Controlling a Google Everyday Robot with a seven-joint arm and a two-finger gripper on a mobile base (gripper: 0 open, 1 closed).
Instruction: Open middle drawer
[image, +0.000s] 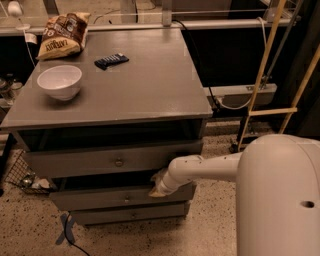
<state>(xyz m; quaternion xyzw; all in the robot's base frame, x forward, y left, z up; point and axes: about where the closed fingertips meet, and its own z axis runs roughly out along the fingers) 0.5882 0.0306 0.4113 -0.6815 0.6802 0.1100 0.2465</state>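
The grey cabinet has three drawer fronts. The middle drawer has a medium-height front with a small round knob, and a dark gap shows above its front. My gripper is at the top edge of this front, to the right of the knob, at the end of my white arm. The taller top drawer with the larger knob sticks out a little. The slim bottom drawer sits below.
On the cabinet top are a white bowl, a chip bag and a dark snack bar. A wire basket stands on the floor at the left. Wooden poles lean at the right. A cable lies on the floor.
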